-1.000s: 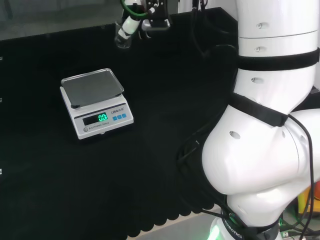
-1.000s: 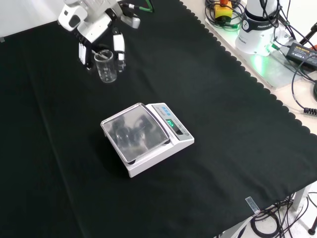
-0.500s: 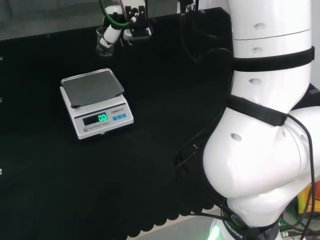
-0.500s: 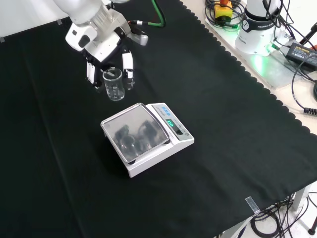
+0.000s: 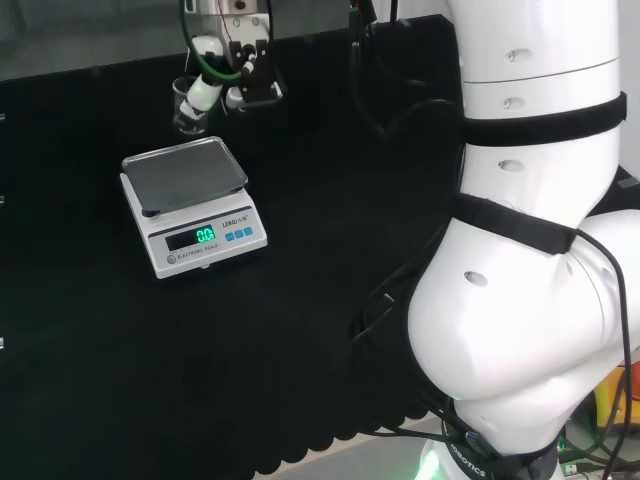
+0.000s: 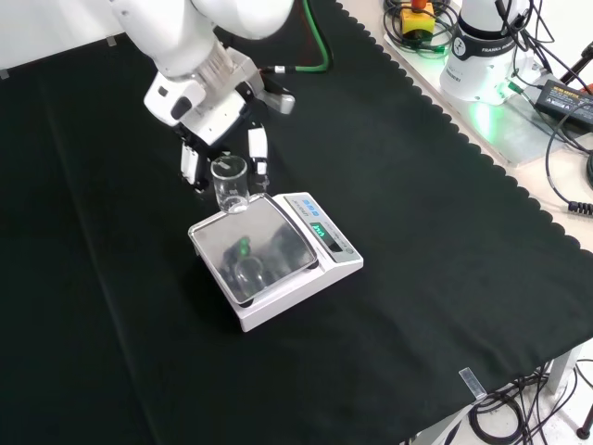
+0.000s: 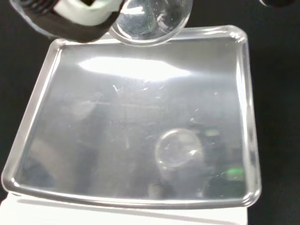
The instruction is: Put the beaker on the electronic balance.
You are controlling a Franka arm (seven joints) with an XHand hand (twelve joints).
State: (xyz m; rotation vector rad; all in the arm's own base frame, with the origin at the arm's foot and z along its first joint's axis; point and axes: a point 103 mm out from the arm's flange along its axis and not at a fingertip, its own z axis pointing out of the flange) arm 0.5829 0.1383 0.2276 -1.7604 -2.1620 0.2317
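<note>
The clear glass beaker (image 6: 230,183) hangs upright in the air, pinched between the fingers of the black and white hand (image 6: 215,109). In the front view it is over the far left edge of the balance's steel pan (image 6: 255,248). In the head view the beaker (image 5: 187,108) sits just beyond the pan's (image 5: 184,176) far edge, under the hand (image 5: 232,82). The white electronic balance (image 5: 200,239) shows a lit green display. In the wrist view the beaker's round base (image 7: 152,19) hovers at the rim of the pan (image 7: 140,117), with a finger (image 7: 82,16) beside it.
The arm's big white links (image 5: 540,250) stand at the right of the head view. Cables, a power brick and the arm's base (image 6: 486,56) lie beyond the cloth's scalloped edge in the front view. Black cloth (image 6: 445,241) surrounds the balance.
The hand has carried the beaker from the far part of the cloth toward the balance, to the pan's edge. The balance has not moved.
</note>
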